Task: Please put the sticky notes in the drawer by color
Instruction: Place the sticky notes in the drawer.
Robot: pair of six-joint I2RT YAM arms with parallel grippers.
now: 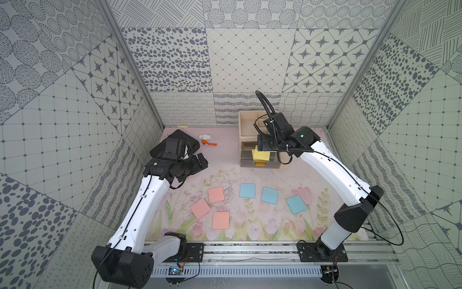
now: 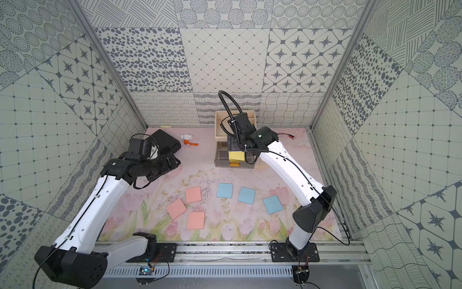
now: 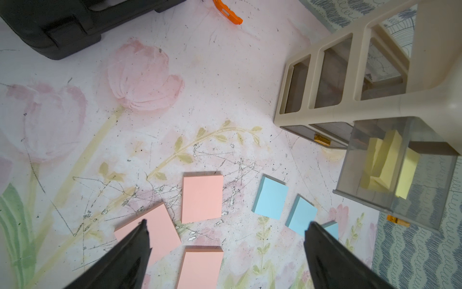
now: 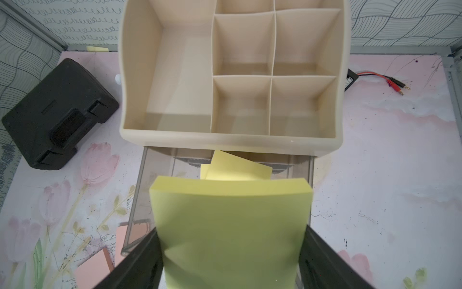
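Observation:
My right gripper (image 4: 231, 230) is shut on a yellow sticky-note pad (image 4: 230, 212), holding it by both side edges above the pulled-out translucent drawer (image 4: 142, 187) of the beige organizer (image 1: 246, 125). Two more yellow notes (image 4: 237, 167) lie inside that drawer. Three pink notes (image 1: 216, 194) (image 1: 200, 209) (image 1: 221, 220) and three blue notes (image 1: 247, 190) (image 1: 270, 195) (image 1: 296, 204) lie flat on the floral mat, apart from each other. My left gripper (image 3: 228, 222) hangs open and empty above the mat, at the left (image 1: 201, 162), clear of the pink notes.
A black case (image 1: 185, 142) and a white and orange valve (image 1: 207, 140) lie at the back left. A red-tipped cable (image 4: 390, 80) lies to the right of the organizer. A small yellow scrap (image 4: 97, 48) rests against the back wall. Patterned walls enclose the mat.

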